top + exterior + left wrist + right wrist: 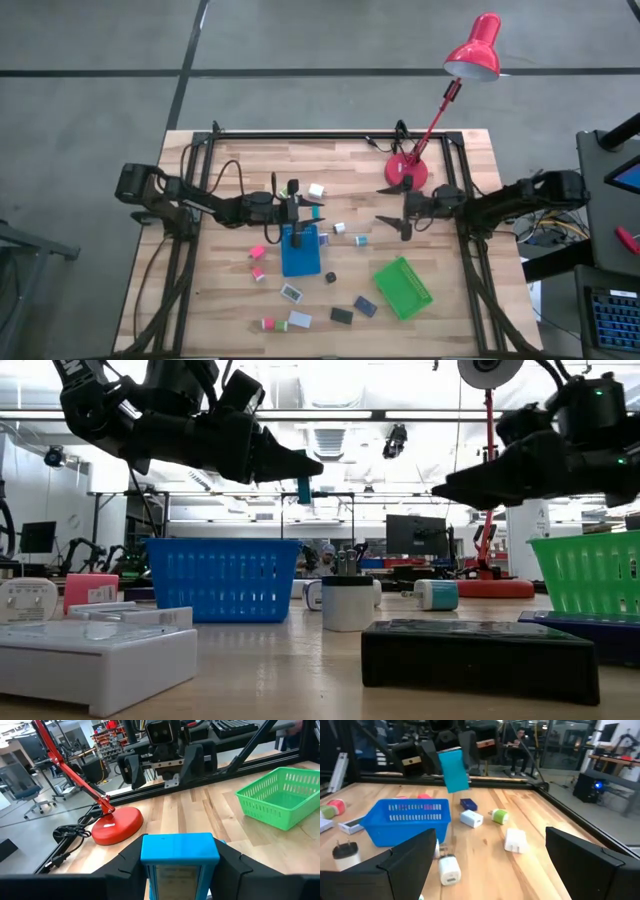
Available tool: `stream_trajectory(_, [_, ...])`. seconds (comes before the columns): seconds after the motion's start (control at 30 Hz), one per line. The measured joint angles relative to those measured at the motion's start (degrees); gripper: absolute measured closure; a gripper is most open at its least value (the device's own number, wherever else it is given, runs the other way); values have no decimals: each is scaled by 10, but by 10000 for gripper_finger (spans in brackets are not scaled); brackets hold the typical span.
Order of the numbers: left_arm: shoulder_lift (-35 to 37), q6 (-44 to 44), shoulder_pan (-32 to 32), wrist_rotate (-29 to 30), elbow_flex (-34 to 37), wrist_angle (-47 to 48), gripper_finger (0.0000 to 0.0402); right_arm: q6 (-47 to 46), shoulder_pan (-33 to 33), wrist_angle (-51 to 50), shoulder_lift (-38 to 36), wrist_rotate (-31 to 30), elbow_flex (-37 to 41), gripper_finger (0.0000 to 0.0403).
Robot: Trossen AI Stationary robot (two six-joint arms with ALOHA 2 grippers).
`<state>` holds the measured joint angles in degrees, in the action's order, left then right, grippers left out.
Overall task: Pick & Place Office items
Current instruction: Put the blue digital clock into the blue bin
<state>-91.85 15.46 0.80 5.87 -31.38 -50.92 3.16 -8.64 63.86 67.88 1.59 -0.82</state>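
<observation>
On the left, the left gripper (297,212) hung over the far end of the blue basket (300,255), its fingers clamped on a light blue box (179,849) held clear above the basket's rim. The blue basket looked empty. Left of it lay a pink block (257,251) and a second pink-and-white block (259,273). Near its front corner sat a white box (291,293), with a white adapter (299,320) farther forward. Just right of the basket lay a small black plug (330,277), and beyond it a white block (316,190). Farther right, a black box (341,315) and a navy box (365,306) lay beside the green basket (402,287), which looked empty. The right gripper (403,207) hovered with jaws wide apart, holding nothing, near the red desk lamp (410,170).
</observation>
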Motion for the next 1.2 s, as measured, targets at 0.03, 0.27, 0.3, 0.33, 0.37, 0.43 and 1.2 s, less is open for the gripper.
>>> stream_trajectory(0.03, [0,0,0,0,0,0,251,0,0,-5,-5,-4,4,35])
stream_trajectory(0.27, [0,-5,0,0,0,3,251,-2,0,-20,-19,-6,4,35])
stream_trajectory(0.3, [0,-8,0,0,0,6,251,-2,0,-19,-19,-6,4,35])
stream_trajectory(0.33, [0,-10,0,0,0,9,251,-2,0,-20,-18,-6,4,35])
stream_trajectory(0.37, [0,-14,0,-1,0,15,251,-2,0,-22,-18,-6,4,35])
stream_trajectory(0.43, [0,-22,0,-1,0,28,251,-2,0,-21,-18,-6,4,35])
stream_trajectory(1.2, [104,-102,54,35,-193,693,251,-5,0,-25,-18,-2,3,36])
